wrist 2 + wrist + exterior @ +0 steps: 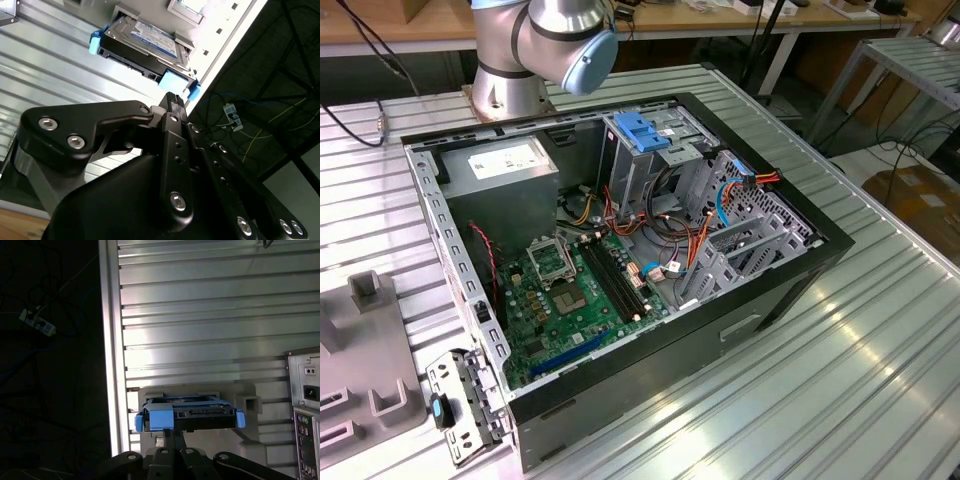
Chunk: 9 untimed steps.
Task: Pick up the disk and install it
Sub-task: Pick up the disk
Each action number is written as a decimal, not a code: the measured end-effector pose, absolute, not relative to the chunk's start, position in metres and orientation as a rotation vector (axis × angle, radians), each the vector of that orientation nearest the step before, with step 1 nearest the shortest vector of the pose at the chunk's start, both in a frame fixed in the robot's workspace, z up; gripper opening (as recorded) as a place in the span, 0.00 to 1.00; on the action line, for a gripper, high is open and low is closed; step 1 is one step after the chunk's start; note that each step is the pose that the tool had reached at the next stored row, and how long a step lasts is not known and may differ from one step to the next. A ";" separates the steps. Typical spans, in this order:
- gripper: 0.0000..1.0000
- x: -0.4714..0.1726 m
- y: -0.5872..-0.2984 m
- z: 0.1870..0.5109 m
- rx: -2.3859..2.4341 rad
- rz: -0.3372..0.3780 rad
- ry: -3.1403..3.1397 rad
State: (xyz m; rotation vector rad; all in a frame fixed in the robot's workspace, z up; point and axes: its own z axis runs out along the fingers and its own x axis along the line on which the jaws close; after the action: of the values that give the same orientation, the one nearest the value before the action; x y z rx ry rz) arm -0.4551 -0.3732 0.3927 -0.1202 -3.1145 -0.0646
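Cannot read blue-banded label (157, 37) on disk (131, 44), set in grey holder (200, 391) on worktop (200, 315); tool grips nothing.

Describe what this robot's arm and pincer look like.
The arm is thick silver-grey tubing with rounded joints and a pale blue round cap. The pincer is matte black, built of angular bars fastened with shiny silver screws.

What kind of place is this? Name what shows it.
Probably a robotics lab or test bench: an open computer case sits on a ribbed metal table, the arm's base is mounted beside it, and wooden workbenches stand behind.
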 end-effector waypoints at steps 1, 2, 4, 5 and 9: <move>0.11 -0.455 -0.373 0.393 -0.120 -0.065 -3.114; 0.11 -0.455 -0.373 0.393 -0.120 -0.065 -3.114; 0.11 -0.455 -0.373 0.393 -0.120 -0.065 -3.115; 0.11 -0.455 -0.373 0.393 -0.120 -0.065 -3.114; 0.11 -0.455 -0.373 0.393 -0.120 -0.065 -3.115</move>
State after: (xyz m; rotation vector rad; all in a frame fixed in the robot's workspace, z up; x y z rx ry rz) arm -0.4552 -0.3732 0.3927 -0.1198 -3.1145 -0.0646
